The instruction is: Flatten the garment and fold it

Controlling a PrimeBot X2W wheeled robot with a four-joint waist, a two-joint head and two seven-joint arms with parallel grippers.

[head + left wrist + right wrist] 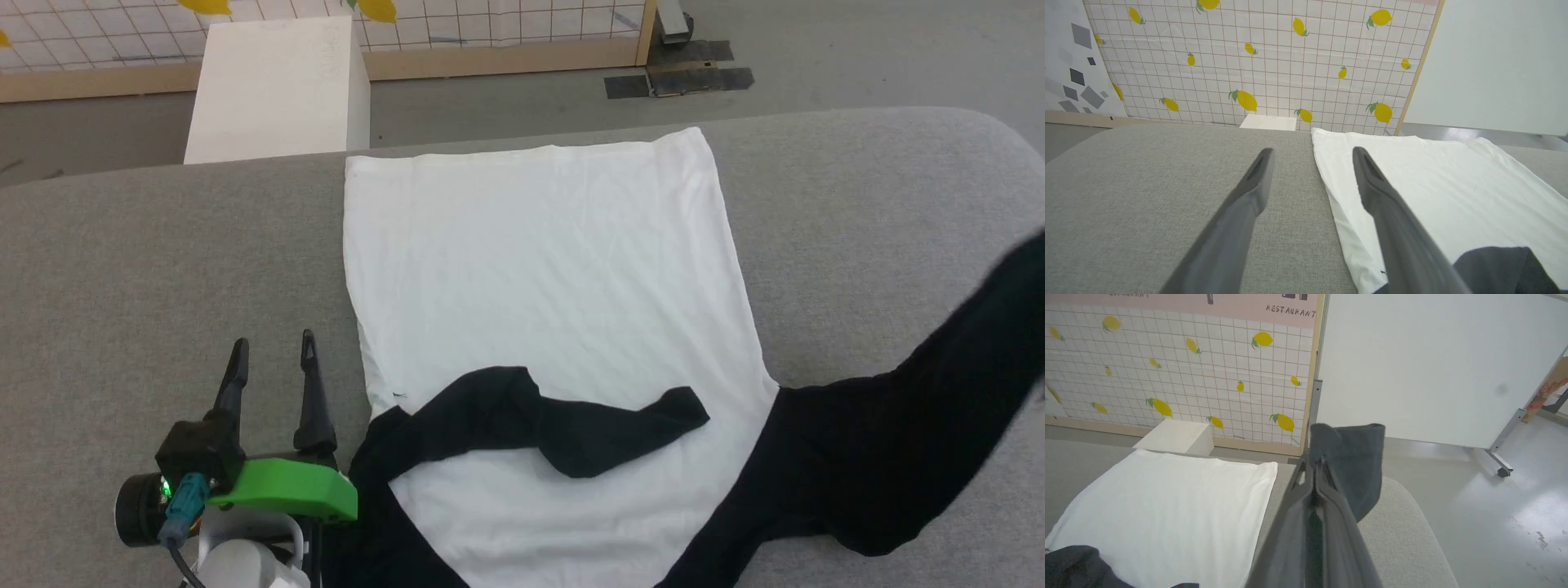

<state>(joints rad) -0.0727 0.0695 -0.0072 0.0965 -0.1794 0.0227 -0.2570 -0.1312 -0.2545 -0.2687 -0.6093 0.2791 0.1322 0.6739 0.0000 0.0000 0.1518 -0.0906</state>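
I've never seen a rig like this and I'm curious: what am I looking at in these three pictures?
It is a two-armed robot that handles cloth. One picture looks down from its head; the other two come from wrist cameras, one per arm. On the grey padded surface lies the garment, a shirt: white torso flat, one black sleeve laid across it. The left fingers stand open beside its edge, holding nothing. The right fingers are shut on the other sleeve's end, raised.
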